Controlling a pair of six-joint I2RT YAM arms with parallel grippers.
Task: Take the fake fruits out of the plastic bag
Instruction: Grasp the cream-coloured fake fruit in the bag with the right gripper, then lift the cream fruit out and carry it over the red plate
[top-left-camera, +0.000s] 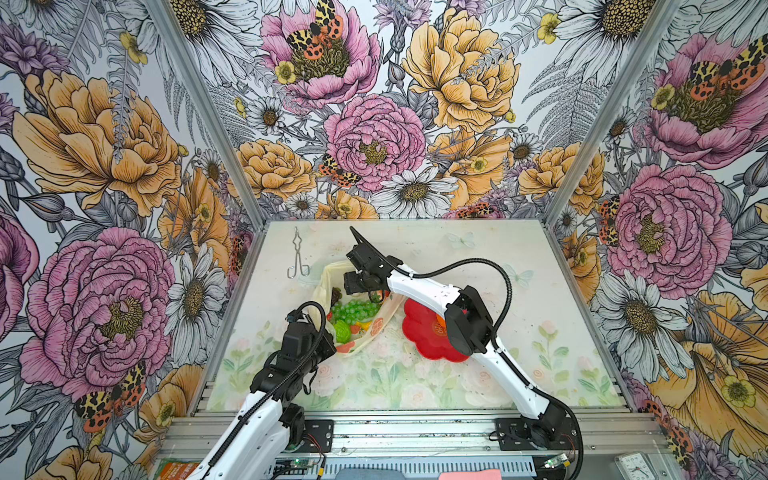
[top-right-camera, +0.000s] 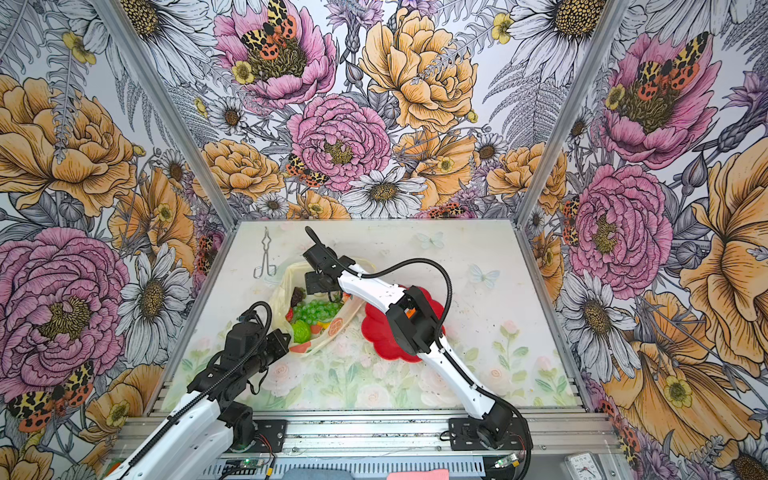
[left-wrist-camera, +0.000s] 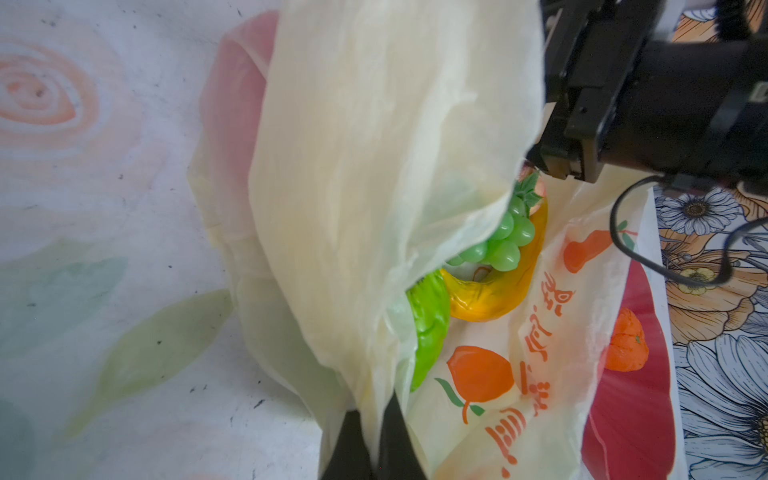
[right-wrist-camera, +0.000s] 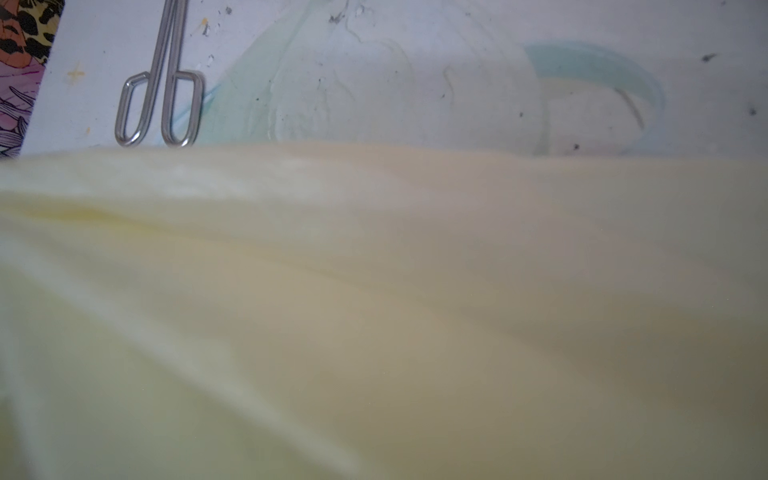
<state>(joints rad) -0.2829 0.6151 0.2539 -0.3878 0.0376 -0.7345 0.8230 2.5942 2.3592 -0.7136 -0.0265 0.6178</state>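
The plastic bag (top-left-camera: 328, 274) (top-right-camera: 286, 278) lies left of the table's middle with its mouth held open. Inside it I see a green grape bunch (top-left-camera: 355, 309) (left-wrist-camera: 505, 245), a yellow banana (left-wrist-camera: 498, 295), a green round fruit (top-left-camera: 343, 330) (left-wrist-camera: 430, 316) and a dark brown one (top-right-camera: 297, 296). My left gripper (left-wrist-camera: 374, 419) (top-left-camera: 332, 345) is shut on the bag's near rim. My right gripper (top-left-camera: 365, 293) reaches into the bag's far side. Its jaws are hidden, and bag film (right-wrist-camera: 374, 291) fills the right wrist view. An orange (left-wrist-camera: 625, 343) rests on the red plate.
A red flower-shaped plate (top-left-camera: 424, 336) (top-right-camera: 378, 332) sits right of the bag, partly under my right arm. Metal tongs (top-left-camera: 298, 255) (right-wrist-camera: 160, 83) lie at the back left. Flowered walls close the table on three sides.
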